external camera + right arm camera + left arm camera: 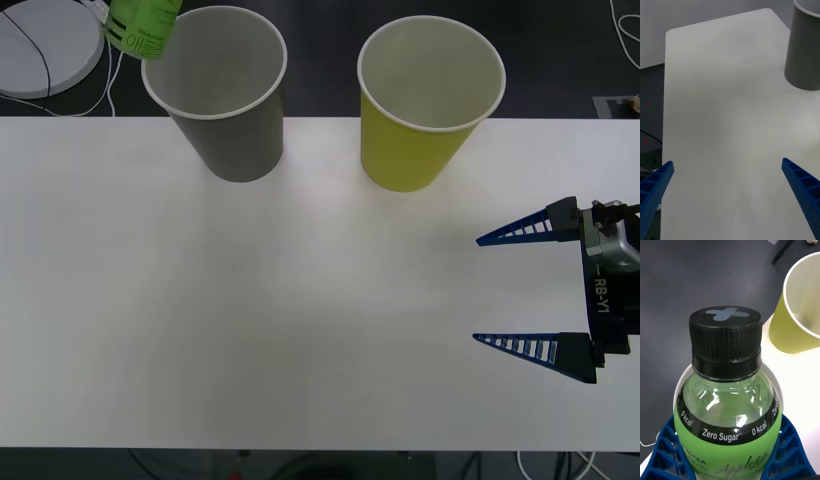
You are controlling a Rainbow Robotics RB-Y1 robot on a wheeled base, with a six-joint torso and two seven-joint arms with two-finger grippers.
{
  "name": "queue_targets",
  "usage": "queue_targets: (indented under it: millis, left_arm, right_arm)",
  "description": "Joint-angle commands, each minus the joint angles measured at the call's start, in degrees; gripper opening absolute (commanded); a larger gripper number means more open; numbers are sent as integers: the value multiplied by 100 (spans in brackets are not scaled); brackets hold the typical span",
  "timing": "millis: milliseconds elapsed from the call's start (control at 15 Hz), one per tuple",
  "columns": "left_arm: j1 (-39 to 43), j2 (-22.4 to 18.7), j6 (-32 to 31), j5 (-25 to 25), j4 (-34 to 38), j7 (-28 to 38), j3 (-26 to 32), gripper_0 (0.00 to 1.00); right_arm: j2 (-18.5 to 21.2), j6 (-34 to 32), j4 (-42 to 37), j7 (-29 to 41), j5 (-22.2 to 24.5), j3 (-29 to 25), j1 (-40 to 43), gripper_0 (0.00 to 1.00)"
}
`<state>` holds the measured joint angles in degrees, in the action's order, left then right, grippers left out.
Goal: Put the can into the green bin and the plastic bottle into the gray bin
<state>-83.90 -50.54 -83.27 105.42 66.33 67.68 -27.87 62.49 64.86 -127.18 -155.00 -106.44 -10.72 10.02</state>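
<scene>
Plastic bottle (728, 405) in left gripper (728, 461) above gray bin (222, 95)

Green plastic bottle (728, 416) with ribbed black cap, gray bin (225, 90), yellow-green bin (420, 110).

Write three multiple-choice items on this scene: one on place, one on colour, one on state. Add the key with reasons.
1. Where is the plastic bottle?
A. Lying on the table
B. Held up above the gray bin
C. Inside the green bin

2. What colour is the bottle's cap?
A. White
B. Black
C. Red

3. How is the right end effector?
A. Open, empty
B. Shut on a can
C. Shut on a bin

Key: B, the left end effector holds it above the gray bin, not the green bin; B, black ribbed cap; A, its fingers are spread over the table.
</scene>
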Motion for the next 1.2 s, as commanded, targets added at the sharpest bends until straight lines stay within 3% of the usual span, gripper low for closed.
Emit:
queue_targets:
  millis: [67, 733, 800, 867, 933, 1200]
  left_arm:
    - [-30, 308, 127, 392, -33, 34, 0, 0]
    - [-30, 571, 373, 374, -253, 105, 0, 3]
    - [-30, 571, 373, 365, -253, 78, 0, 12]
    - [-30, 571, 373, 348, -261, 17, 0, 68]
    - [-21, 563, 373, 339, -261, 17, 0, 100]
    - [-21, 571, 373, 330, -261, -10, 0, 100]
  right_arm:
    - [0, 0, 0, 0, 0, 0, 0, 100]
    - [0, 0, 0, 0, 0, 0, 0, 100]
    - [0, 0, 0, 0, 0, 0, 0, 100]
    - [0, 0, 0, 0, 0, 0, 0, 100]
    - [0, 0, 0, 0, 0, 0, 0, 100]
    - [0, 0, 0, 0, 0, 0, 0, 100]
